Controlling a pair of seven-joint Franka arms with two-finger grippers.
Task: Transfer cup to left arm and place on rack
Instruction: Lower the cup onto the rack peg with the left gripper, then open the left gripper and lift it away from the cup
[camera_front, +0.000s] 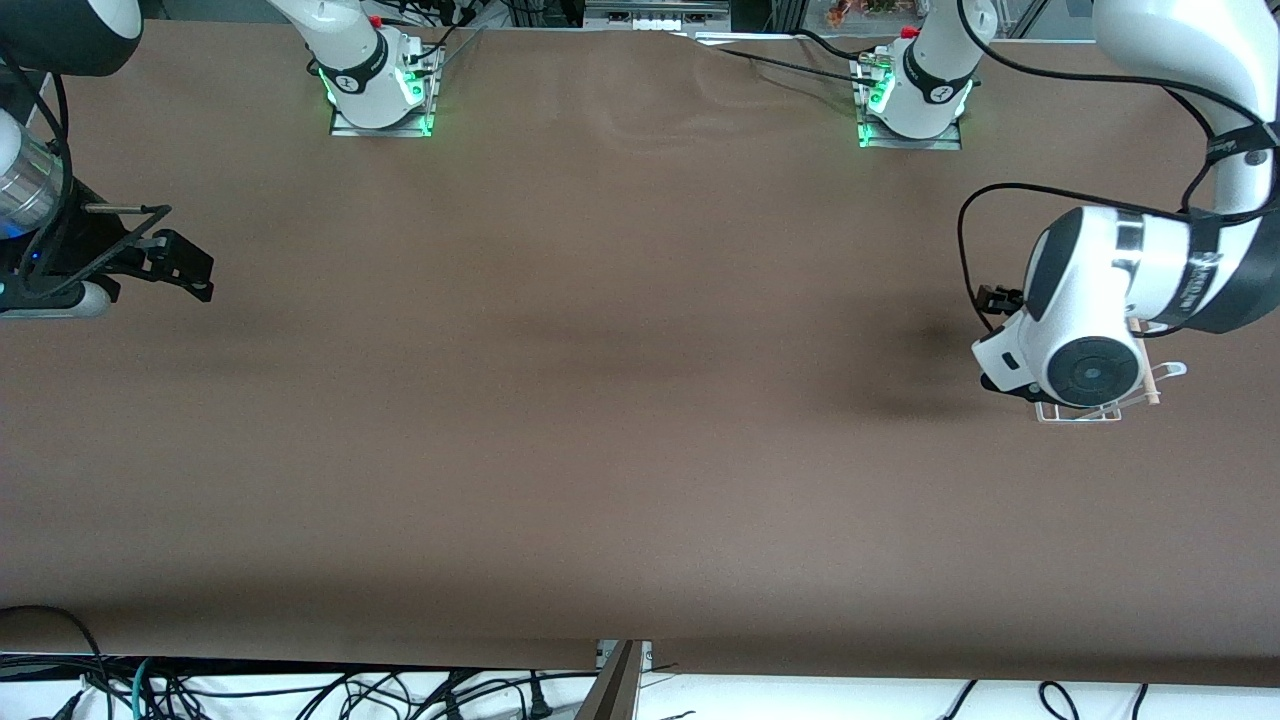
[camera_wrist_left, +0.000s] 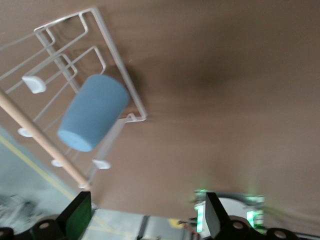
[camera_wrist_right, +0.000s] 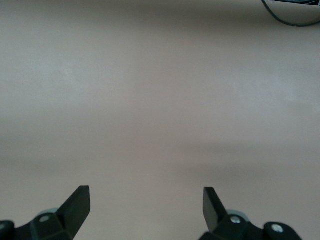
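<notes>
Presently the counter (camera_front: 620, 400) fills the front view. At mid right of that frame, the rack (camera_front: 1165, 372) is mostly hidden under the left arm. The cup (camera_wrist_left: 93, 112) lies tilted on it. The left gripper (camera_wrist_left: 147, 220) hovers over the rack, fingers apart, empty. At the left edge, the right gripper (camera_wrist_right: 146, 207) waits, fingers apart, empty.

No legible text, labels, brands, numbers or signs anywhere
</notes>
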